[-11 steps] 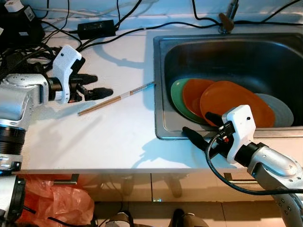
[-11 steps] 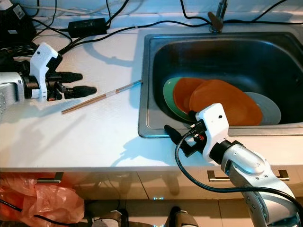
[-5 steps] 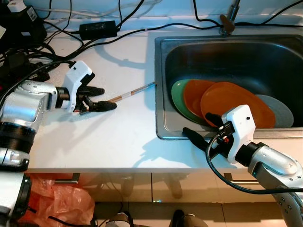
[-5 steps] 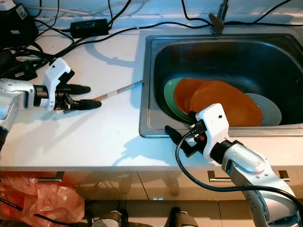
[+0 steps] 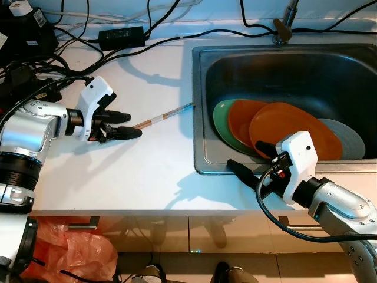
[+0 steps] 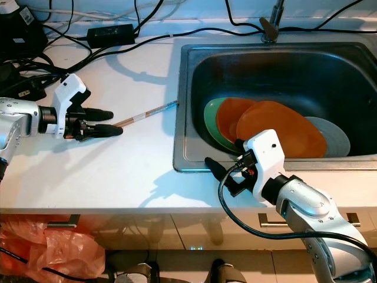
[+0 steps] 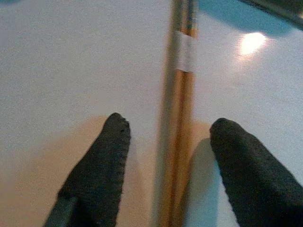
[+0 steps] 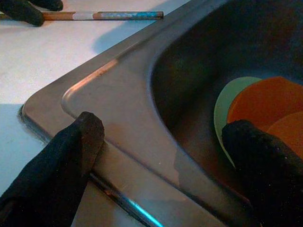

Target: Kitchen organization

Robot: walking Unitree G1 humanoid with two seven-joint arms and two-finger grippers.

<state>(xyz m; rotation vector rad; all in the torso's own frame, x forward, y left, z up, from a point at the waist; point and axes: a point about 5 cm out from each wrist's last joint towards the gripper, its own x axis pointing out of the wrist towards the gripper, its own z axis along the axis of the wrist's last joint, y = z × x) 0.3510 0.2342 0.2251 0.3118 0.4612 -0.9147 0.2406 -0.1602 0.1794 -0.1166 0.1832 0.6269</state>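
A pair of wooden chopsticks [image 5: 165,114] with a white band lies slanted on the white counter [image 5: 147,171], its far tip reaching the sink's left rim. My left gripper [image 5: 131,125] rests low over the near end, open, one black finger on each side of the sticks [image 7: 177,118]. My right gripper [image 5: 250,158] stands open over the sink's front left corner [image 8: 94,90], one finger outside the rim, the other over the basin. In the steel sink [image 5: 200,165] lean a green plate [image 5: 221,121], two orange plates [image 5: 294,130] and a grey plate [image 5: 353,138].
Black cables and a power adapter [image 5: 121,35] crowd the counter's back left. The faucet base [image 5: 283,26] stands behind the sink. Below the counter front are cabinet handles and an orange plastic bag [image 5: 70,250].
My left gripper has come down and forward onto the chopsticks' near end, now straddling it. The right arm has stayed still.
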